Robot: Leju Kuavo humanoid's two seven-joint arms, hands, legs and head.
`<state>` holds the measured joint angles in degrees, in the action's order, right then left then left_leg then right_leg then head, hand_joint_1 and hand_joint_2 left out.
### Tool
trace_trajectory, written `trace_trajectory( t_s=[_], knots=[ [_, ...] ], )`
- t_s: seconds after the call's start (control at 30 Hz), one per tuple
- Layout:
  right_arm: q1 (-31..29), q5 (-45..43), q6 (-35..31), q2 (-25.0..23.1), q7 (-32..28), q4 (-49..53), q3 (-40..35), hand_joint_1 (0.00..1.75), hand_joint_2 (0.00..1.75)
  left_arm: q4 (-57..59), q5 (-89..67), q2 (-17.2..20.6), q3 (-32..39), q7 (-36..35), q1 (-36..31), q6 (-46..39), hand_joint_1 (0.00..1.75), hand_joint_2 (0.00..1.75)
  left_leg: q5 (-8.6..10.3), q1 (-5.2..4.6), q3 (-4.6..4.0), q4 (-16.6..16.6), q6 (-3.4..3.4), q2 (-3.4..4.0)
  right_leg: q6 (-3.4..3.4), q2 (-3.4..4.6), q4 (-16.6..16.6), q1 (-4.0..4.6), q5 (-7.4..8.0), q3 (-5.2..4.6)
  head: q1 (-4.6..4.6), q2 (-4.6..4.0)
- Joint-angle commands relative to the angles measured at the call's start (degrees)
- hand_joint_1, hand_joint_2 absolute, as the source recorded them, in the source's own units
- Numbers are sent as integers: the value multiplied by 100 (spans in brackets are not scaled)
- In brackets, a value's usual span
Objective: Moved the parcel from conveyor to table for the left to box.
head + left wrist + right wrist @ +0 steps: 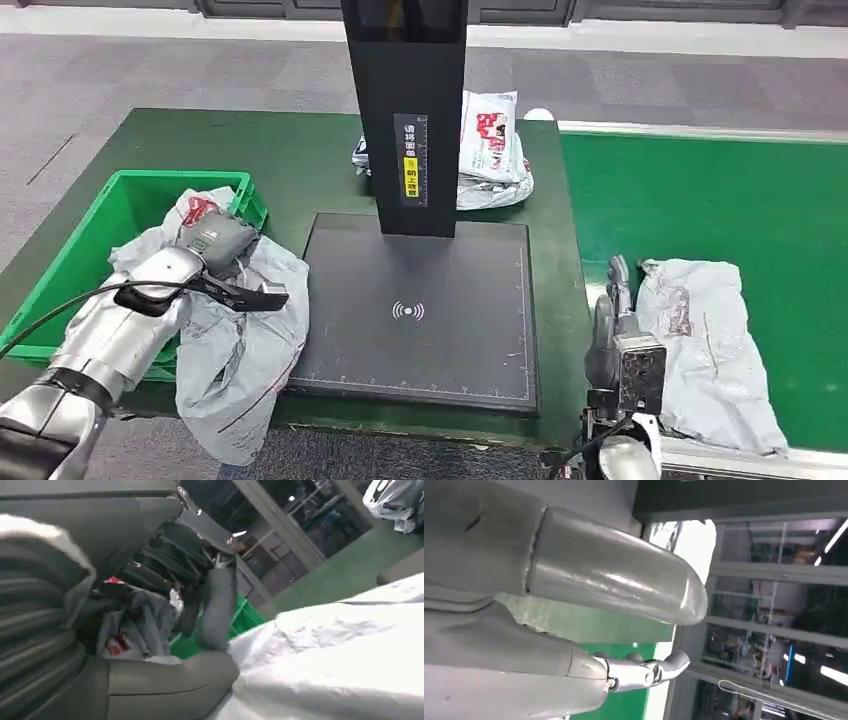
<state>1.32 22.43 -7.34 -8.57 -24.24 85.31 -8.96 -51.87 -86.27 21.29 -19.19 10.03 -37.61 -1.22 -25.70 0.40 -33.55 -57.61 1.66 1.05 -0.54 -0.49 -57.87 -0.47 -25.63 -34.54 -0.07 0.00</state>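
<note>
Left hand [222, 243] fingers grip grey parcel [240, 345] at green bin [60, 270] rim, boxing unfinished; right hand [608, 320] open beside conveyor parcel [705, 345], not yet moved.

Green table [300, 160] carries green bin [75, 262], black scanner pad [420, 310], parcels [492, 150]; conveyor [700, 200] carries grey parcel [705, 345]

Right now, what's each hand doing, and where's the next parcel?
Left hand gripping grey parcel draped over green bin edge. Right hand open, beside parcel on conveyor. Black scanner post stands between.
</note>
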Motion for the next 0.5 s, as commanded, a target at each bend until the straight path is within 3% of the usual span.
trace_trajectory(
  t_s=[0.03,0.2,0.3,0.33,0.37,0.43,0.5],
  knots=[
    [2,7,32,39,-2,-74,427,0,0,-100,459,300,-398,444,-316,396,175,175,0,4,-2,-2,-4,-17,2,-9,4,4,-1,5,0,0],
    [-90,16,70,94,-57,-258,374,0,0,-904,911,544,-424,482,-90,286,175,175,-1,7,-2,-1,-5,-13,3,-3,8,8,-1,8,0,0],
    [-244,-19,83,123,-107,-404,285,0,0,-1298,813,566,-352,172,-214,-415,175,175,-1,5,-2,1,-5,-9,3,2,8,6,1,6,0,0],
    [-311,-30,78,128,-103,-481,251,0,0,-1395,668,604,-409,107,-395,-634,164,175,-1,7,-4,0,-6,-14,3,-2,8,7,1,8,0,0],
    [-407,-32,87,138,-104,-588,202,0,0,-1431,665,629,-440,183,-635,-681,0,175,0,11,-7,-2,-7,-20,4,-5,11,12,2,11,0,0],
    [-712,-64,100,166,-117,-906,84,0,0,-1384,663,947,-786,690,-1433,-409,0,175,1,16,-15,-9,-11,-35,6,-15,9,17,2,8,0,0],
    [-980,-140,118,179,-133,-1200,38,0,0,-1334,717,1506,-1378,1418,-2422,-25,0,175,1,25,-49,-35,-3,-27,1,-13,-11,31,4,-24,0,0]
  ],
)
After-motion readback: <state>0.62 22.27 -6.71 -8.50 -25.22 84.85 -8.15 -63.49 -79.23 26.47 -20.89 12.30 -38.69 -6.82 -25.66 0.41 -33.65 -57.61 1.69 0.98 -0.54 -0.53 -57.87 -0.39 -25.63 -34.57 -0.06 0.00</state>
